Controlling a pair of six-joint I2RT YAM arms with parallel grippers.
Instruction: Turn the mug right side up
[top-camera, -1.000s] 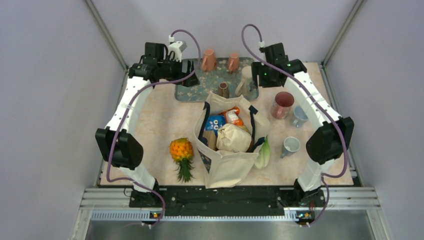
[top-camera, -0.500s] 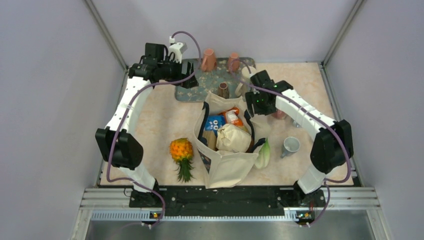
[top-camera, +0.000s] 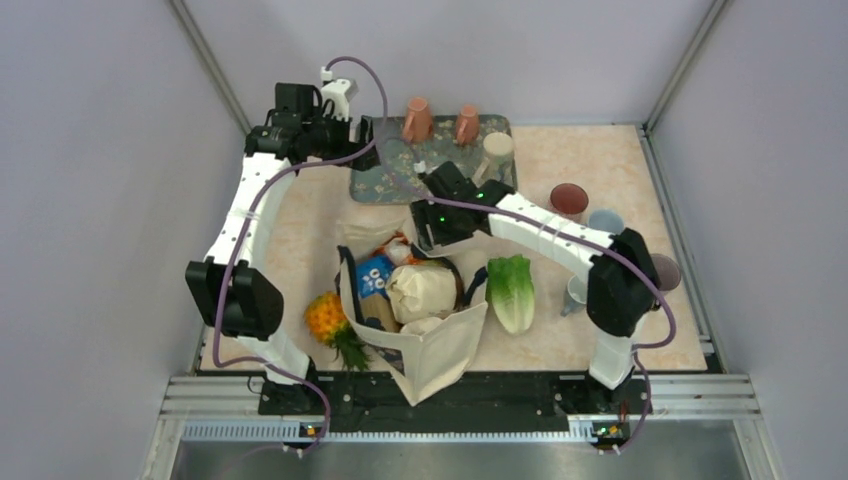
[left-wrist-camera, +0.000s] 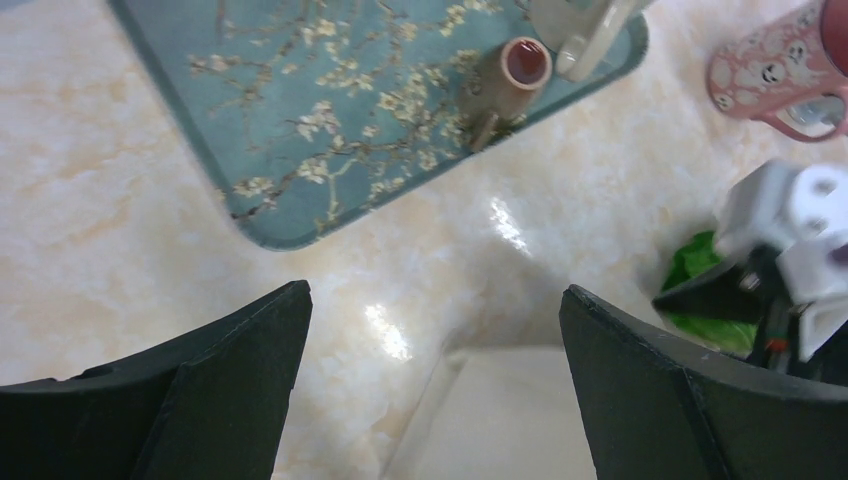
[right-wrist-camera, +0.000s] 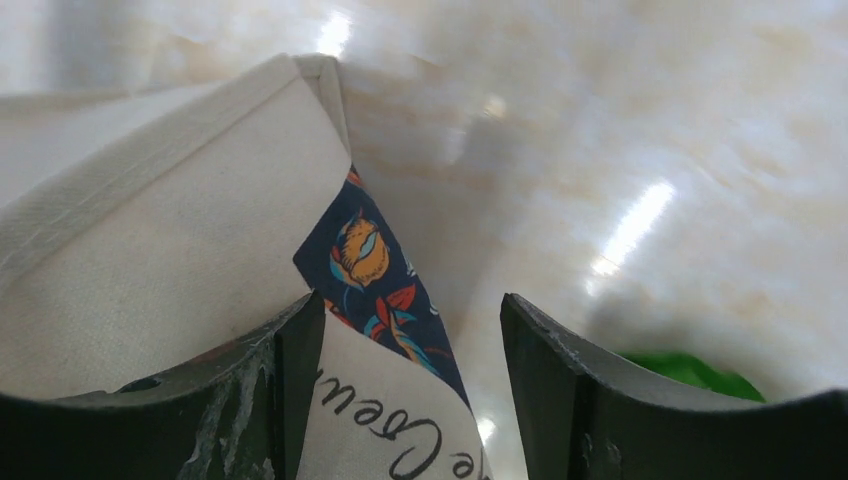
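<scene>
Mug (top-camera: 497, 148), cream, sits at the right end of the floral tray (top-camera: 370, 185) at the table's far side. Left wrist view: left gripper (left-wrist-camera: 432, 295) spread wide, empty. Right wrist view: right gripper (right-wrist-camera: 410, 300) parted over the tote bag (right-wrist-camera: 150, 250) rim.

White arm links (top-camera: 250, 200), black joints (top-camera: 245, 300), purple cables (top-camera: 350, 62), green lights (top-camera: 478, 193)

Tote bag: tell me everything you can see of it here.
The tote bag is cream canvas with dark handles and a navy patterned panel on the outside; the right wrist view shows black script on the cloth. It stands open and leaning on the table, holding a blue packet and a beige paper bundle. The pineapple seems to touch its left side; the lettuce lies to its right. The open right gripper straddles its far rim.
</scene>
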